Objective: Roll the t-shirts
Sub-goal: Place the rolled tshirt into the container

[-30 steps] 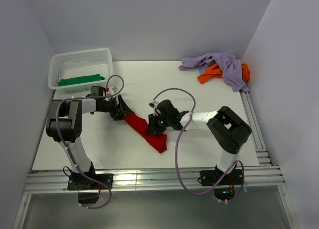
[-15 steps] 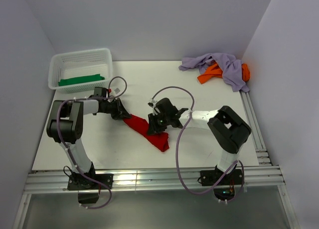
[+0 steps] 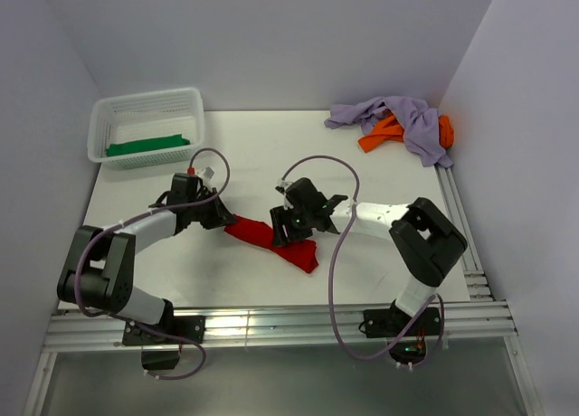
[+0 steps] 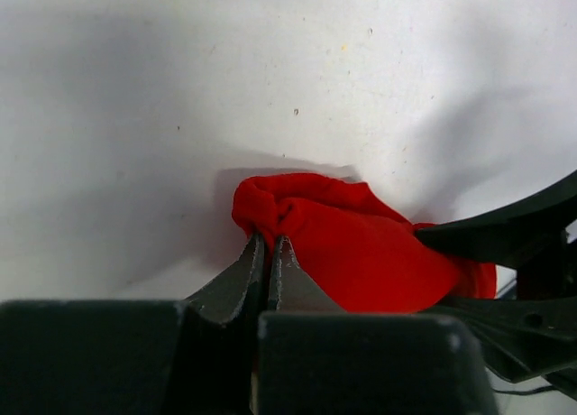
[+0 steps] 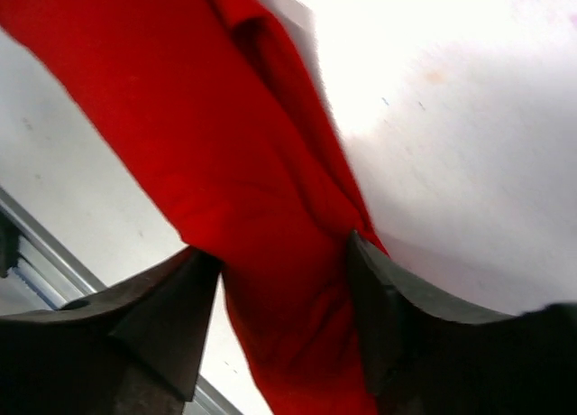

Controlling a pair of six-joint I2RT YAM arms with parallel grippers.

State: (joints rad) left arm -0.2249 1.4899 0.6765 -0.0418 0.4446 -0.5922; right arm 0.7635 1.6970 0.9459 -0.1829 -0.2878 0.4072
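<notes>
Lying near the middle of the bench, a little toward six o'clock in the top view, the red t-shirt is drawn out as a narrow band running from about nine o'clock to about four o'clock. Its nine-o'clock end is bunched and is clamped by the left fingers, which are closed tight on a small fold of cloth with no gap seen between them. That end is judged to be held so that the band is anchored and made taut while the other arm works.

Farther along the band, toward three o'clock, the cloth is straddled by the right fingers, which are spread apart with the red fabric passing between them. Both inner faces are met by the cloth, yet no squeeze is evident, so they are taken as open rather than gripping. This placement is judged to serve either a fresh hold or a turning of the band onto itself. The red shirt is not yet rolled; it appears only gathered lengthwise.

The green t-shirt is laid inside the white basket at ten o'clock, apparently set aside there as done. The lavender t-shirt is heaped over the orange t-shirt at two o'clock, well apart from both arms, and both are judged to be awaiting their turn.
</notes>
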